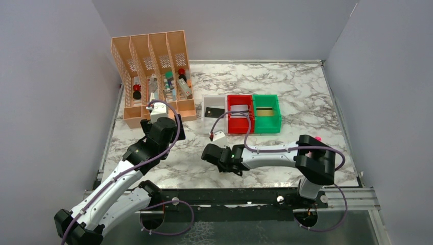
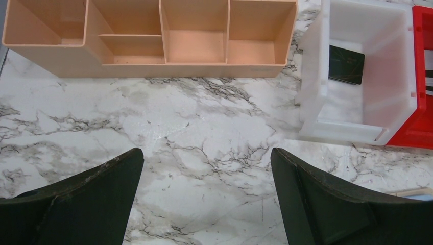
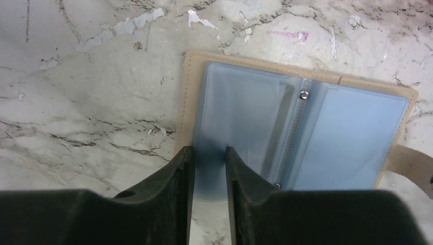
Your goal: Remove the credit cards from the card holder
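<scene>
Tan-bordered blue-grey bifold card holder (image 3: 327, 132) lies open toward the marble tabletop's (image 1: 306, 92) near edge. The right gripper (image 3: 207, 153) has its jaws close-set around one panel, perhaps pinching it. Black card (image 2: 346, 65) sits in white plastic bin (image 2: 352, 127), silver-grey card (image 1: 240, 108) in red bin (image 1: 240, 125), gold-striped card (image 1: 264, 111) in green bin (image 1: 266, 125). Left gripper (image 2: 205, 155) gapes empty.

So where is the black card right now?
The black card lies flat inside the white bin, mid-table in the top view, with the red bin right beside it and the orange organizer on the other side.
</scene>
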Robot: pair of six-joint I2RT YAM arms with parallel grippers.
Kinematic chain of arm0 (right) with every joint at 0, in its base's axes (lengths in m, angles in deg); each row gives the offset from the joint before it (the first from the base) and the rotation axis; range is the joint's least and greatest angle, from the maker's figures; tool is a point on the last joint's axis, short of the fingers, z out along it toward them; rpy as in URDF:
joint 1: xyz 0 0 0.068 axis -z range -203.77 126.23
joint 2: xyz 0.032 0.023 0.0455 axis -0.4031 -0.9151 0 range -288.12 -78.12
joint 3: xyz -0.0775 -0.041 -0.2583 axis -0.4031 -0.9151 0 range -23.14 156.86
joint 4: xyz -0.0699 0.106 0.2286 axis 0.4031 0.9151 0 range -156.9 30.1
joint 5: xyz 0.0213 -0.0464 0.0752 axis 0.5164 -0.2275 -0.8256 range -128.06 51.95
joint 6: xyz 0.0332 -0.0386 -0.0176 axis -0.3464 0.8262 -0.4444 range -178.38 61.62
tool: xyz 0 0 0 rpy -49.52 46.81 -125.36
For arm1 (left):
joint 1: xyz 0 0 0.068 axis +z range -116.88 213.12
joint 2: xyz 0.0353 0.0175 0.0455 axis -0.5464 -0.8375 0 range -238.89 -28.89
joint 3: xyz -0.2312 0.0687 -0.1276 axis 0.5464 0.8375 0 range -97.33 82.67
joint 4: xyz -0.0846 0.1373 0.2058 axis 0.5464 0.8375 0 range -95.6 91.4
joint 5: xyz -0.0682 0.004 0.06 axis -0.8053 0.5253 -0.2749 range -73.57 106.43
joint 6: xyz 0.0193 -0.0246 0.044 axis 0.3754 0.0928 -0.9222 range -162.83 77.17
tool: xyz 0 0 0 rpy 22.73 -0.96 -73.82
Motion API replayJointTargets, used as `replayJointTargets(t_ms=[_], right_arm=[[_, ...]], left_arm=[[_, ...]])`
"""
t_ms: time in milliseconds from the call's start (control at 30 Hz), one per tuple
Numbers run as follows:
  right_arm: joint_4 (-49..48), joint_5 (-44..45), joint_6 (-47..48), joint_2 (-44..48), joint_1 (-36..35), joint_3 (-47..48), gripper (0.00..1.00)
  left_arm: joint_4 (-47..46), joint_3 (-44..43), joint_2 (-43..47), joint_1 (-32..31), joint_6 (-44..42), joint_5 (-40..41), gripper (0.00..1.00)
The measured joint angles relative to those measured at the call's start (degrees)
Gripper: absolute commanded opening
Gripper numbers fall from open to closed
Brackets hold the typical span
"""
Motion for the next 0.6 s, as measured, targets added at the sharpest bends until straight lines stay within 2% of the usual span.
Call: replayJointTargets(t_ms=[400,600], right_arm=[[-1.9,1.2,-1.8,1.3,-0.4,-1.3,0.06],[-3.5,-1.4,-1.1,4.7,-0.3,-3.3,0.01]], left_arm=[[0.0,0.0,0.1,0.0,0.0,0.0,0.99],[0.0,0.0,0.1,0.0,0.0,0.0,0.99]])
